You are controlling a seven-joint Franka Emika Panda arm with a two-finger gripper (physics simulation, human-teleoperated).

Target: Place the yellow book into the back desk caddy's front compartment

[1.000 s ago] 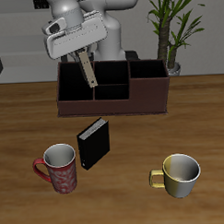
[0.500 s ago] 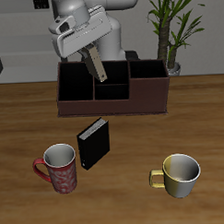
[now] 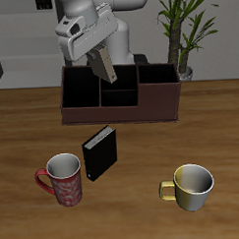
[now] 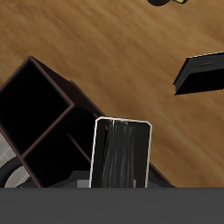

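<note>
Overhead, pincer (image 3: pixel 97 59) grips unlabelled yellow book (image 3: pixel 104 68).

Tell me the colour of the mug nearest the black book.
The mug is red with a light speckled pattern and a pale inside; the exterior view shows it best.

yellow book (image 3: pixel 104 66): tilted, seemingly above caddy | back desk caddy (image 3: pixel 119 104): dark, partitioned

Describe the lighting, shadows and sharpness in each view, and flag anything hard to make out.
Exterior view: even, soft light, no visible shadows under the black book or either mug; low resolution blurs where the gripper meets the yellow book above the back desk caddy. Wrist view: the caddy cells are nearly black, the wood grain looks smeared, and the book shows dark and streaky, its colour unreadable.
</note>
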